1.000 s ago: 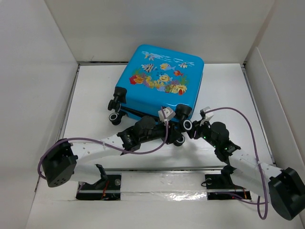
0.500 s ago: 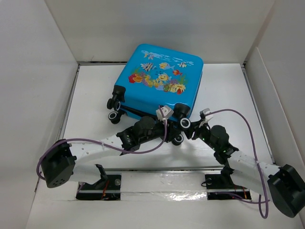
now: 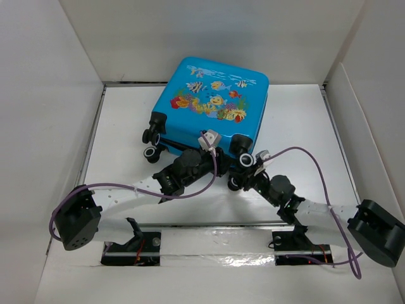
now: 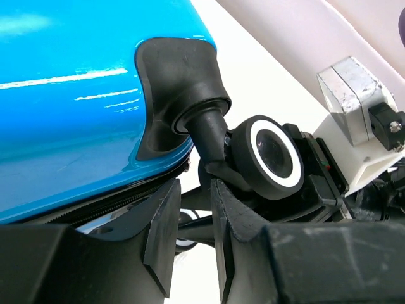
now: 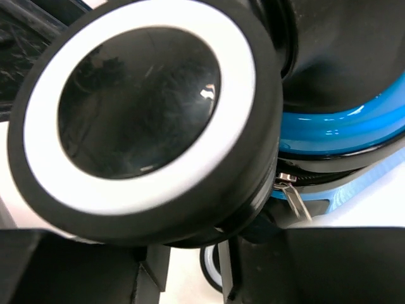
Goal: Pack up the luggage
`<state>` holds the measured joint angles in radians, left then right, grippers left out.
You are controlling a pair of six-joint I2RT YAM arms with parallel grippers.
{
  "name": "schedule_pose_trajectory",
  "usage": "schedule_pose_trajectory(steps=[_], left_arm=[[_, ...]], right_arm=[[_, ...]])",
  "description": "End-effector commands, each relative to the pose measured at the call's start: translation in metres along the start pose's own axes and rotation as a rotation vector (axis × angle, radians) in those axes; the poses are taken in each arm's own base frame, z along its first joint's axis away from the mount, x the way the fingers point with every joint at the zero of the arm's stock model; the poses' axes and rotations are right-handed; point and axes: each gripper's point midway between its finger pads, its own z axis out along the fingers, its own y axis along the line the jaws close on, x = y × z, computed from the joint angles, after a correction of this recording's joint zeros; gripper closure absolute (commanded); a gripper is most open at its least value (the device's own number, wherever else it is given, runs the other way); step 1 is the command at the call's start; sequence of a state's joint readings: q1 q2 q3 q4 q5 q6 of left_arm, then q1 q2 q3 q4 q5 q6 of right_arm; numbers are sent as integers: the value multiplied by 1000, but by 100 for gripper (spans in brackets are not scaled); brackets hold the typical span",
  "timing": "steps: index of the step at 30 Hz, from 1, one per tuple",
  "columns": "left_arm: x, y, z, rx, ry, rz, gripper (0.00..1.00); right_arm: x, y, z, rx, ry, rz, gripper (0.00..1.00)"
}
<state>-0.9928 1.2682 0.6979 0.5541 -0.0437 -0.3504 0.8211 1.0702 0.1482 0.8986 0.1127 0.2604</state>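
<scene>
Luggage: small bright-blue hard-shell suitcase. It lies flat and shut at the far middle of the white table, fish-and-coral print facing up. It is turned slightly, with the wheeled end toward the arms. Two black caster wheels stick out at the near-left corner, and two more sit at the near-right corner.

The black zipper runs along the seam under the glossy top shell. A metal zipper pull hangs at the seam in the right wrist view. A black wheel housing is set into the shell corner, and its stem goes down to a white-ringed wheel.

Left gripper: at the near edge of the suitcase, just under the seam, pointing along that edge toward the near-right corner. The jaws stand a narrow gap apart. Only white table, part of a lower wheel and the right gripper's black fingers show through the gap, and nothing is pinched. The tips sit just below the caster stem; cannot tell if they touch it.

Right gripper: low at the near-right corner, coming in from the right. The white-ringed wheel fills its wrist view just beyond the tips. The jaws are parted, with part of another wheel showing through the slot and nothing held between them. Contact with the wheel can't be told.

The right arm's white camera block shows just past the wheel in the left wrist view. The two grippers are near each other at that corner. Purple cables loop off both arms. White walls enclose the table on three sides.
</scene>
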Motion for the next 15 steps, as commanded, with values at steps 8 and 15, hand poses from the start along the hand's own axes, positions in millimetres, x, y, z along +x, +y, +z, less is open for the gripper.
schedule_pose_trajectory(steps=[8, 15], left_arm=[[-26, -12, 3, 44, -68, -14, 75], [-28, -36, 20, 168, -59, -10, 72]], right_arm=[[-25, -16, -20, 146, -199, 127, 61], [-17, -43, -32, 283, -174, 79, 43]])
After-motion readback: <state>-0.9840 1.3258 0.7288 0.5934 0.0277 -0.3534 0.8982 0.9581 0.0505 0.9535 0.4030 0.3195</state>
